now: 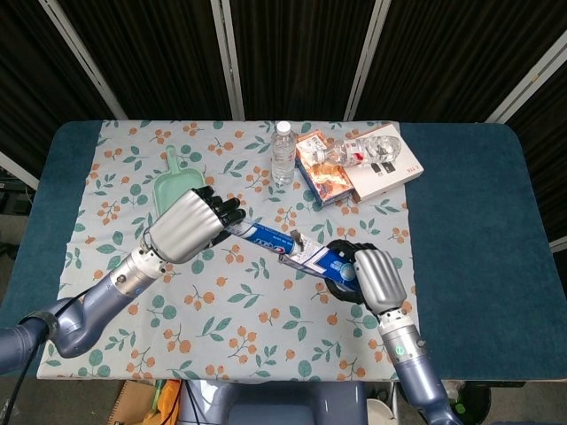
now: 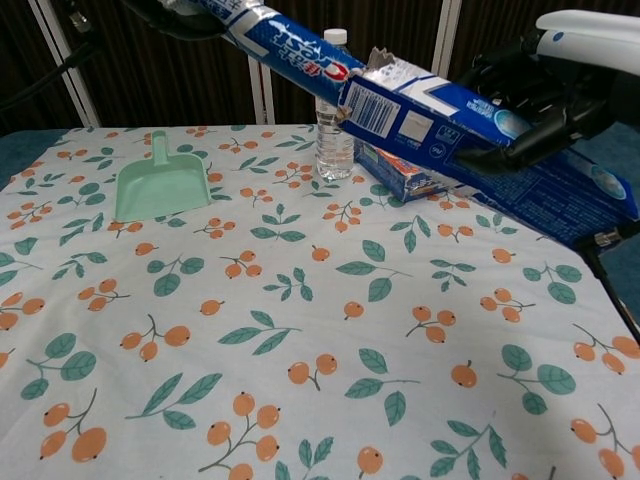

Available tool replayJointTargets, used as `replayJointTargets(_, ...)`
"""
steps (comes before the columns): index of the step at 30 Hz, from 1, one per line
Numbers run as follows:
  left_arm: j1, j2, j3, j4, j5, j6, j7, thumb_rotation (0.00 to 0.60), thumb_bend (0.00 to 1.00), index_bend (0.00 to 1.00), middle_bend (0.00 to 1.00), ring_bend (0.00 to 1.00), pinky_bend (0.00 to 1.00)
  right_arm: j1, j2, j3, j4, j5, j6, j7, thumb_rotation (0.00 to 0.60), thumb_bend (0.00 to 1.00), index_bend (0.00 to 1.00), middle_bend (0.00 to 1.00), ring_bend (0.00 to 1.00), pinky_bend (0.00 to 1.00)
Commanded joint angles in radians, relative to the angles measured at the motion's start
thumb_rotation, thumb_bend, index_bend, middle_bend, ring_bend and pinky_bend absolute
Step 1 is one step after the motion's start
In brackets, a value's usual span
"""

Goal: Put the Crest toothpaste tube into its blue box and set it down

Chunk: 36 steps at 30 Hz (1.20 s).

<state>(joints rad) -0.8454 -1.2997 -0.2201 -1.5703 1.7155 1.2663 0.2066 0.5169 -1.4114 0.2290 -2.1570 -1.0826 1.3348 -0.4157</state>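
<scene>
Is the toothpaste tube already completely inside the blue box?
No: most of the toothpaste tube is outside the blue box, only its cap end at the opening.

— How is the scene lit?
— Evenly, from above — only soft shadows are cast on the floral white tablecloth (image 1: 266,292).
— And sharpness?
— Both views are rendered crisply; the backdrop is left dark.

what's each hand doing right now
Left hand: holding the blue Crest toothpaste tube by its tail end.
Right hand: holding the open blue cardboard box.
</scene>
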Motion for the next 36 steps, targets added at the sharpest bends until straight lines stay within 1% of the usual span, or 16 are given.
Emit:
replayJointTargets(1,-0.009,-0.015,-0.003,0.000,-0.002,-0.007,0.006,0.600,0.54,0.67,0.72,0.69,0.71,-0.006,0.010,0.009,-0.013,0.009,0.001,0.021,0.600,0.35,0.41,0.49,0.45,0.37)
replayJointTargets(7,-0.042,-0.063,-0.016,0.009,-0.001,-0.027,0.041,0.600,0.51,0.64,0.69,0.66,0.70,-0.024,0.043,0.035,-0.048,0.025,0.000,0.101,0.600,0.35,0.41,0.49,0.45,0.37)
replayJointTargets(11,-0.076,-0.090,-0.027,0.024,0.012,-0.048,0.076,0.600,0.45,0.59,0.61,0.59,0.69,-0.043,0.069,0.063,-0.078,0.040,-0.001,0.189,0.600,0.35,0.41,0.49,0.45,0.37)
replayJointTargets(13,-0.093,-0.099,-0.035,0.033,0.016,-0.061,0.100,0.600,0.39,0.55,0.55,0.53,0.67,-0.050,0.081,0.076,-0.088,0.045,-0.002,0.224,0.600,0.35,0.41,0.49,0.45,0.37)
replayJointTargets(17,-0.138,-0.114,-0.055,0.056,0.029,-0.095,0.156,0.600,0.31,0.51,0.50,0.49,0.63,-0.066,0.109,0.101,-0.118,0.052,-0.006,0.301,0.600,0.35,0.41,0.49,0.45,0.37)
replayJointTargets(22,-0.180,-0.145,-0.089,0.063,0.007,-0.126,0.221,0.600,0.16,0.41,0.41,0.40,0.56,-0.091,0.144,0.123,-0.166,0.048,-0.013,0.402,0.600,0.35,0.41,0.49,0.45,0.37)
replayJointTargets(25,-0.198,-0.168,-0.110,0.060,-0.014,-0.133,0.266,0.600,0.09,0.37,0.37,0.36,0.51,-0.109,0.157,0.139,-0.186,0.039,-0.007,0.468,0.600,0.35,0.41,0.49,0.45,0.37)
replayJointTargets(30,-0.208,-0.195,-0.136,0.037,-0.050,-0.124,0.319,0.600,0.06,0.30,0.30,0.30,0.44,-0.137,0.186,0.158,-0.199,0.034,-0.015,0.580,0.600,0.35,0.41,0.49,0.45,0.39)
replayJointTargets(36,-0.201,-0.187,-0.163,0.002,-0.067,-0.081,0.316,0.600,0.04,0.19,0.21,0.21,0.37,-0.160,0.213,0.169,-0.188,0.044,-0.031,0.675,0.600,0.35,0.41,0.49,0.45,0.39)
